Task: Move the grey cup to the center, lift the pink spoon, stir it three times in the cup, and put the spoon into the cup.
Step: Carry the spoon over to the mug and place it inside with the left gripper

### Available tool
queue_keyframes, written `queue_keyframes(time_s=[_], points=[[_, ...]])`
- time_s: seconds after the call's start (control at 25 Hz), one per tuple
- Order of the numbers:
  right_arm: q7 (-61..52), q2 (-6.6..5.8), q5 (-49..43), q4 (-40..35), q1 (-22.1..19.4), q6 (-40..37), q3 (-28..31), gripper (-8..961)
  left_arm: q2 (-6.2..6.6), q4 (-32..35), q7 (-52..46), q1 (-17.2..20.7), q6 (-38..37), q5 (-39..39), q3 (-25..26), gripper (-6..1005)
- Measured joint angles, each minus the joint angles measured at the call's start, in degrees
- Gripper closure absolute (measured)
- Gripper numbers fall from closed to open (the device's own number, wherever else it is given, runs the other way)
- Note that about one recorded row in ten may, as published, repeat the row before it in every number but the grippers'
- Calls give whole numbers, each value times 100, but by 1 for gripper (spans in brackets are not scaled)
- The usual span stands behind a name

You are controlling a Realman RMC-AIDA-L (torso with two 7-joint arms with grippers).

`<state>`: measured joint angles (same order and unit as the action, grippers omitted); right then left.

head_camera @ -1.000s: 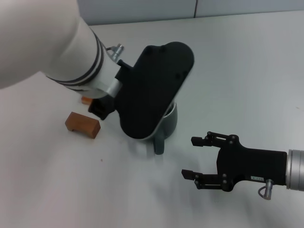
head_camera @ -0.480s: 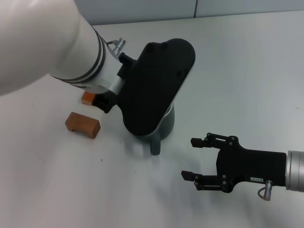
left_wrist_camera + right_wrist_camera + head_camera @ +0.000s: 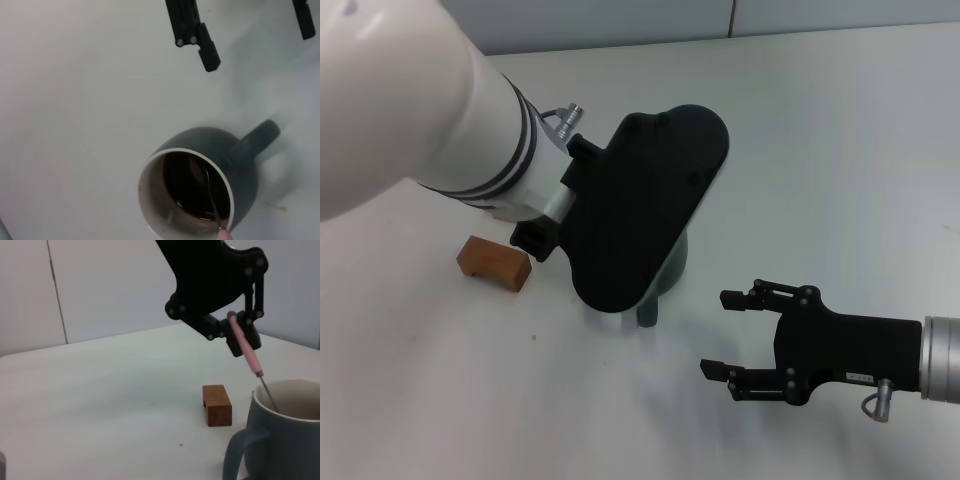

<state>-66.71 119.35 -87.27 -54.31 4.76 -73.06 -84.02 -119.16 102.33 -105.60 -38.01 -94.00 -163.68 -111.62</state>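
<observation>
The grey cup (image 3: 672, 268) stands at the table's middle, mostly hidden under the left gripper's black body (image 3: 645, 200); its handle points toward me. In the left wrist view the cup (image 3: 245, 170) holds dark brown liquid. My left gripper (image 3: 236, 334) is shut on the pink spoon (image 3: 246, 349), held tilted above the cup (image 3: 285, 440). The spoon's metal neck (image 3: 212, 200) dips into the liquid. My right gripper (image 3: 720, 333) is open and empty, low at the cup's right; it also shows in the left wrist view (image 3: 260, 47).
A brown wooden block (image 3: 494, 261) lies left of the cup, also seen in the right wrist view (image 3: 218, 405). A pale wall bounds the table's far edge.
My left gripper has shifted slightly toward me and left over the cup with the spoon, now covering a small orange block seen behind the brown one. The right arm has not moved.
</observation>
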Motion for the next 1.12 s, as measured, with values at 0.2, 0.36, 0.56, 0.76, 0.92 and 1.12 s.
queue_keyframes(time_s=[0.2,0.36,0.56,0.76,0.92,1.12], points=[[0,0,0,0,20,-13,0,133,6,-111,12,17,192,-180,36,841],[-2,0,-26,0,20,-22,0,133,4,-181,13,12,406,-190,7,840],[-22,0,-70,0,17,-29,0,133,1,-179,1,33,550,-165,-105,839],[-20,0,-72,0,18,-33,0,133,-1,-118,-17,57,396,-134,-190,838],[-9,0,-76,-1,23,-33,0,133,-1,-110,-27,67,353,-132,-191,837],[-7,0,-79,7,27,-33,0,133,2,-76,-25,143,324,-189,-107,836]])
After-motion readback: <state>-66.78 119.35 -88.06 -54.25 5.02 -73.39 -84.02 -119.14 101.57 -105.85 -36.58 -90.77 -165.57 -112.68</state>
